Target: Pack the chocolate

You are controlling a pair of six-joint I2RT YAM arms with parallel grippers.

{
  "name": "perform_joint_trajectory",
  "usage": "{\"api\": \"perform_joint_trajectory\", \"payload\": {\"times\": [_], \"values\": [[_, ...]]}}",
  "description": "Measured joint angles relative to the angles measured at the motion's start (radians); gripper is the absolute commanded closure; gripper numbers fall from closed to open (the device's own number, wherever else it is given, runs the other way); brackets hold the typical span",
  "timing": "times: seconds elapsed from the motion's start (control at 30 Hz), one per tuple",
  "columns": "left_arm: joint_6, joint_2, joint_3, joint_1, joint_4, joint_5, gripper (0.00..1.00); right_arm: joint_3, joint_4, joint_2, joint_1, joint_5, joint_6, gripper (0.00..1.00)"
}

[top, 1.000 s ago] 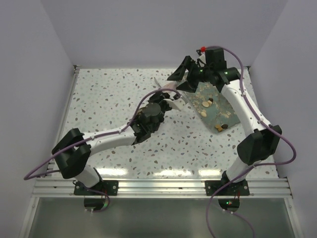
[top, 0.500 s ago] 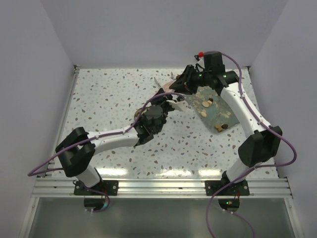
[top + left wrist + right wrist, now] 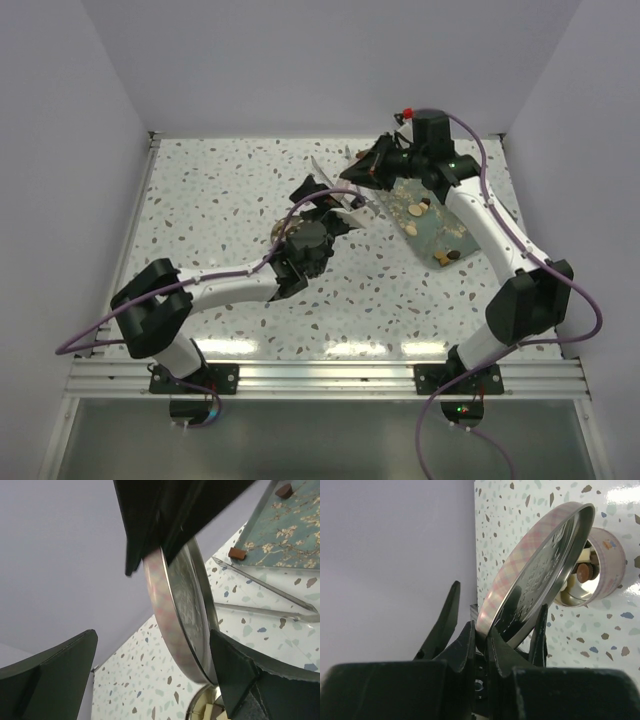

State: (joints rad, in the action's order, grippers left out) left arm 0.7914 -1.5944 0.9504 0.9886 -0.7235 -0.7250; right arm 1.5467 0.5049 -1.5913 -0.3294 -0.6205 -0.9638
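Note:
A round metal lid [image 3: 180, 625] with a pink plaid rim stands on edge in the air. My right gripper [image 3: 481, 630] is shut on its rim. My left gripper [image 3: 153, 640] is open, with one finger on each side of the lid and not pressing it. Below the lid sits the open round tin [image 3: 602, 560], with chocolate [image 3: 582, 572] lumps inside. More chocolate [image 3: 424, 208] lies on the floral tray [image 3: 440, 232] to the right. In the top view both grippers meet at mid-table, left [image 3: 322, 200] and right [image 3: 362, 172].
Metal tongs [image 3: 265, 595] lie on the terrazzo table between the tin and the tray. White walls close in the table at the back and on both sides. The tin is mostly hidden under my left wrist in the top view.
My left gripper has opened and let go of the lid. My right gripper has moved in and shut on the lid's rim.

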Motion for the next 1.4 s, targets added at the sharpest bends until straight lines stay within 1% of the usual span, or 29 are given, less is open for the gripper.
{"api": "perform_joint_trajectory", "payload": {"times": [0.23,0.47,0.7,0.83,0.87,0.93,1.07,1.17,1.23,1.3,1.4], "values": [[-0.121,0.080,-0.093,-0.005,0.069,-0.021,0.00,0.000,-0.087,0.003,0.008,0.015,-0.034,1.00],[-0.299,0.167,-0.145,-0.006,0.203,-0.005,0.00,0.048,-0.141,-0.010,0.025,0.031,-0.062,1.00],[-0.496,0.257,-0.175,-0.006,0.331,0.056,0.00,0.105,-0.203,-0.040,0.074,0.032,-0.076,1.00],[-0.665,0.291,-0.192,-0.032,0.422,0.141,0.00,0.103,-0.219,-0.042,0.091,0.035,-0.076,1.00],[-0.713,0.303,-0.196,-0.055,0.446,0.172,0.00,0.101,-0.229,-0.042,0.093,0.034,-0.076,1.00],[-0.816,0.331,-0.200,-0.137,0.496,0.262,0.00,0.084,-0.264,-0.041,0.093,0.028,-0.073,1.00],[-1.024,0.410,-0.201,-0.365,0.534,0.447,0.00,0.035,-0.310,-0.040,0.094,-0.013,-0.048,1.00],[-1.215,0.454,-0.201,-0.553,0.520,0.637,0.00,0.000,-0.338,-0.040,0.094,-0.071,-0.010,1.00],[-1.363,0.444,-0.203,-0.665,0.477,0.790,0.00,-0.036,-0.386,-0.040,0.094,-0.115,0.004,1.00],[-1.514,0.407,-0.216,-0.735,0.400,0.929,0.00,-0.080,-0.455,-0.040,0.094,-0.164,0.002,1.00],[-1.734,0.309,-0.229,-0.760,0.261,1.111,0.00,-0.139,-0.565,-0.040,0.094,-0.234,-0.023,1.00]]}}
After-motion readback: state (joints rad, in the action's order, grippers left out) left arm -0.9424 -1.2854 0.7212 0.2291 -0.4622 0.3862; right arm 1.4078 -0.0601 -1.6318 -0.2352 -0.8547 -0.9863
